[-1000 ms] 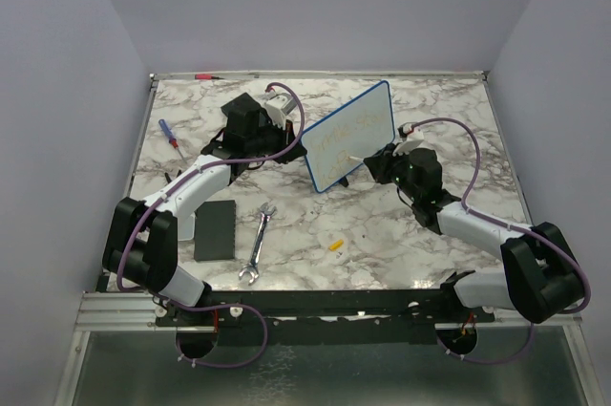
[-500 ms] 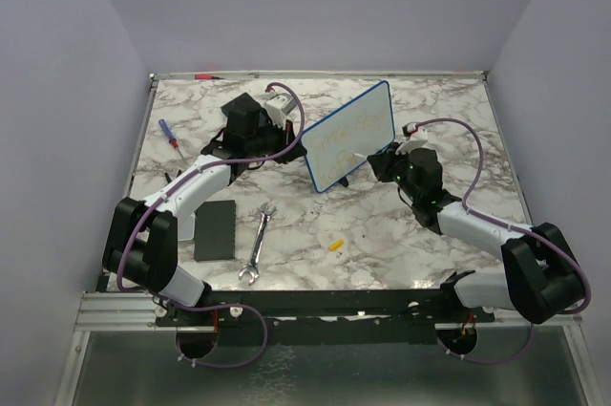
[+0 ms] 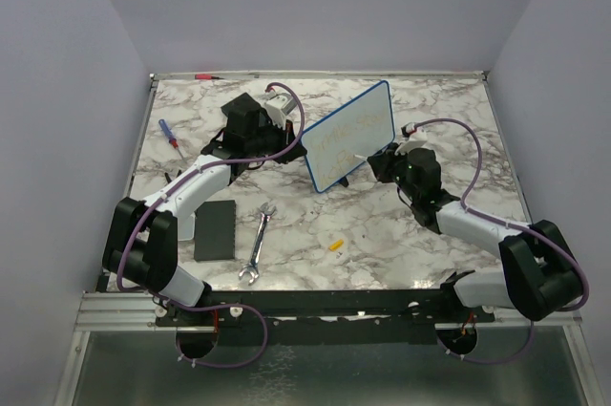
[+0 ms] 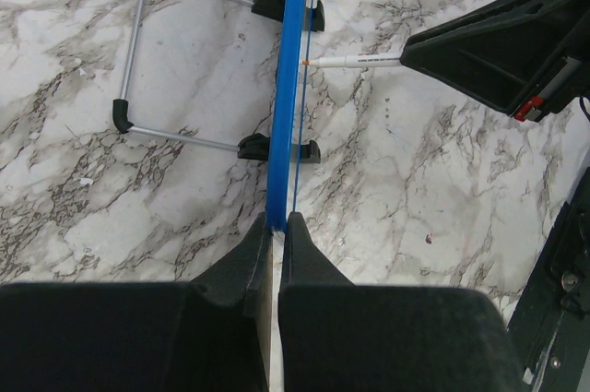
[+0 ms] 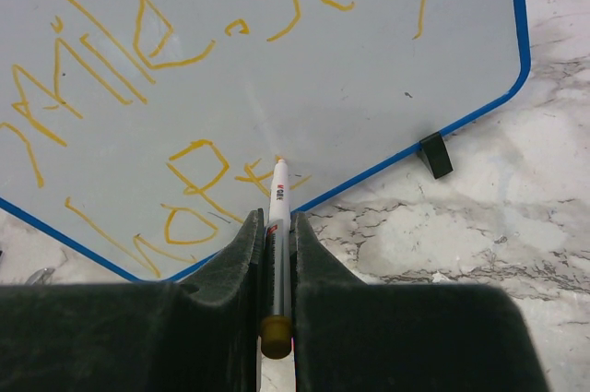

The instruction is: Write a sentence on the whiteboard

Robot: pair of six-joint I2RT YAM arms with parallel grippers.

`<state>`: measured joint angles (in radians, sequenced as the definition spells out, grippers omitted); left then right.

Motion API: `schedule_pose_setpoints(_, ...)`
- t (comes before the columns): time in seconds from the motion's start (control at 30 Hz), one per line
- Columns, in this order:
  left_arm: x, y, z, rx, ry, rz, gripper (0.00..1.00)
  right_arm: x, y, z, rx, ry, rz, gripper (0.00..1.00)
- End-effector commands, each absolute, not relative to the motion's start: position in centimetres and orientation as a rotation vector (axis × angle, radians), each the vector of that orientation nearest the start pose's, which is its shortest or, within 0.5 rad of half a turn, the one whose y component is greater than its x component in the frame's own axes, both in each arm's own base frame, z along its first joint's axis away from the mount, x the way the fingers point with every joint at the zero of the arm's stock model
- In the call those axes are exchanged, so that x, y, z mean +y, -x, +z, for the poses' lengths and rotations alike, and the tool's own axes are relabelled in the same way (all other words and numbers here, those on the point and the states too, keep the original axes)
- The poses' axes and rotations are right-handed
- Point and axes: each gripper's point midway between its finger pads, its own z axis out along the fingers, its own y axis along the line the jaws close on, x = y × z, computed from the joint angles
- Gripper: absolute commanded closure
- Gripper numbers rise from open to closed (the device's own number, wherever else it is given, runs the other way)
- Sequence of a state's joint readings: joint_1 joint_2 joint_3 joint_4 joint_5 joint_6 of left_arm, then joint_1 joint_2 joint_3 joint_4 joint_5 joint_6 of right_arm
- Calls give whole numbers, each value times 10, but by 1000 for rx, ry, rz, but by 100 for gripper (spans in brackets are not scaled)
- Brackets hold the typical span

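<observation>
The whiteboard (image 3: 350,136) stands upright on its small black feet (image 5: 436,154) at the far middle of the marble table (image 3: 401,234), its white face turned toward the right arm.

The left gripper (image 4: 276,222) is closed on the board's blue frame (image 4: 293,60) at its left end, one finger on each side of the edge. Behind the board, the wire stand (image 4: 136,51) lies flat on the table.

The right gripper (image 5: 275,219) is closed on a white marker (image 5: 279,184) (its shaft runs between the two fingers, tip forward). The tip touches the board face near the lower edge.

The sentence (image 5: 138,41) is written in yellow in two lines: the upper line spans the board, and the lower line ends at the marker tip. The letters cannot be read with certainty.

Other items on the table:
- a wrench (image 3: 258,244) near the middle, toward the left
- a flat black pad (image 3: 214,229) just left of the wrench
- a blue-handled screwdriver (image 3: 169,133) at the far left
- a small yellow piece (image 3: 335,244) near the middle
</observation>
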<state>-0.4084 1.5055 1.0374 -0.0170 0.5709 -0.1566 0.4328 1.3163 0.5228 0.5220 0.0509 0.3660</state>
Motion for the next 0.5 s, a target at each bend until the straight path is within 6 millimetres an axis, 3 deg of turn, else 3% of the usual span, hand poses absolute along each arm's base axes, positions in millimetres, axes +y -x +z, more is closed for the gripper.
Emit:
schedule_pose_setpoints(0.0, -260, -340, 175, 2046, -645, -926, 100, 176, -360, 127, 1882, 39, 513, 99)
schedule_pose_setpoints(0.17, -260, -340, 175, 2046, -644, -927, 100, 175, -359, 128, 1880, 36, 516, 99)
schedule_pose_setpoints(0.47, -260, -340, 175, 2046, -642, -922, 100, 164, -355, 145, 1840, -5, 488, 99)
